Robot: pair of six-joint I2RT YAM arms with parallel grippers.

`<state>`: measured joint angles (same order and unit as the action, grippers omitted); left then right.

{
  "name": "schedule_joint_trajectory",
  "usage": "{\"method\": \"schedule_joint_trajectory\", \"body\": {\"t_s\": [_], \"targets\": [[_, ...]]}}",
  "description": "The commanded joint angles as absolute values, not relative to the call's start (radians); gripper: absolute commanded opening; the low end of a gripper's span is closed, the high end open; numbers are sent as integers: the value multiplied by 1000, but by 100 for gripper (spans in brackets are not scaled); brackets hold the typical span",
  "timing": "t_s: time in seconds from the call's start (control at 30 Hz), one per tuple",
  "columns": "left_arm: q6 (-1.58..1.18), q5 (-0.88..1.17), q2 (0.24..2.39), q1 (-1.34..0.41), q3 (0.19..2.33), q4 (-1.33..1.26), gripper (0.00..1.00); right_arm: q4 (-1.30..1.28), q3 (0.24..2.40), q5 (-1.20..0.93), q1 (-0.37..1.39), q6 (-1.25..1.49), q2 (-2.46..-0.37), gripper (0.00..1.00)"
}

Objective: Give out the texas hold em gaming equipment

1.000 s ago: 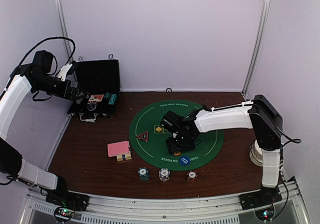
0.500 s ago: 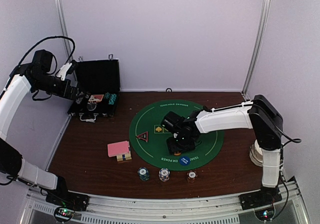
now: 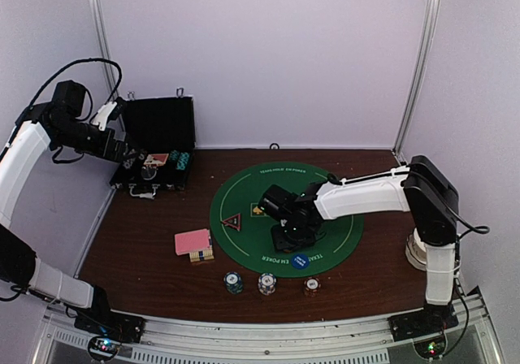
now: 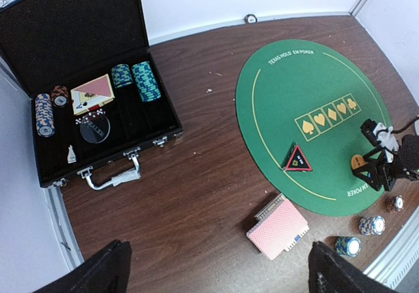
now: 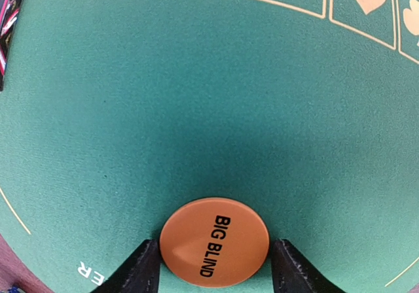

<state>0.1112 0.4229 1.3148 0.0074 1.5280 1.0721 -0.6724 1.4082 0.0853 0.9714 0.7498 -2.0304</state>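
My right gripper [image 5: 215, 270] is closing around the orange "BIG BLIND" disc button [image 5: 215, 241], one finger at each side, just over the green round mat [image 5: 196, 77]. From above, this gripper [image 3: 286, 238] is over the mat's front part. The blue disc button [image 3: 301, 260] lies near the mat's front edge. The red-black triangle marker [image 3: 232, 223] sits on the mat's left side. The pink-backed card deck [image 3: 193, 242] lies on the table to the left. Three chip stacks [image 3: 266, 283] stand in front of the mat. My left gripper [image 4: 216, 273] is open and empty, high above the table.
The black hinged case [image 3: 156, 149] stands open at the back left, holding more chip stacks [image 4: 139, 80], cards and a clear disc. A white paper cup [image 3: 420, 250] stands at the right by the right arm's base. Bare brown table [image 4: 196, 169] lies between case and mat.
My right gripper has stayed almost in place at the orange disc, closing its fingers. The left arm has barely moved.
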Motion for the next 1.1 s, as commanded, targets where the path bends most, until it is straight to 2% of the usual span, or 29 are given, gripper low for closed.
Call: {"method": "schedule_joint_trajectory", "body": {"t_s": [0.0, 0.13, 0.67, 1.07], "targets": [[121, 428, 1298, 14, 1554, 1070, 98, -759, 1443, 115, 985, 772, -2072, 57], [123, 420, 1296, 14, 1559, 1072, 97, -789, 1503, 144, 965, 770, -2101, 51], [135, 390, 1304, 14, 1586, 1096, 98, -774, 1740, 214, 844, 634, -2232, 40], [137, 384, 1314, 15, 1588, 1112, 98, -842, 2168, 185, 694, 546, -2491, 40]]}}
